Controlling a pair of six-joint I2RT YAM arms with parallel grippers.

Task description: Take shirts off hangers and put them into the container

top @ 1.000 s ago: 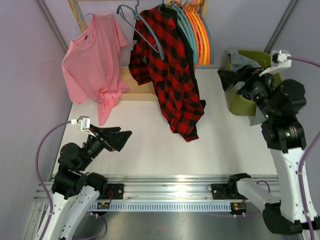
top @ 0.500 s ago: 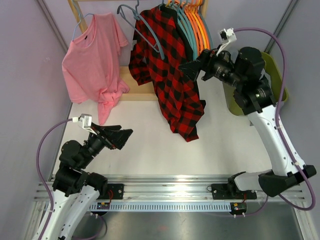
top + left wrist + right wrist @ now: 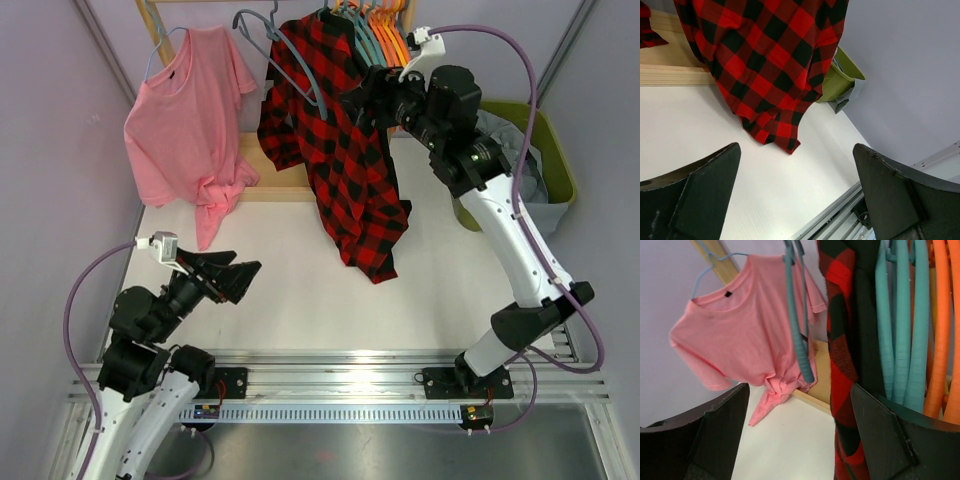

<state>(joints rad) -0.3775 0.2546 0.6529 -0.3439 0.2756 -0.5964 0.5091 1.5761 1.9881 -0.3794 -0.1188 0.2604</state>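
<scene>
The right gripper is held wide open and empty beside the plaid shirt hung at the rail.

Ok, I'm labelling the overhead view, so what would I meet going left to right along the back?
Soft pink t-shirt → empty teal-blue plastic hanger → red-and-black plaid shirt → olive-green slotted plastic laundry basket.
</scene>
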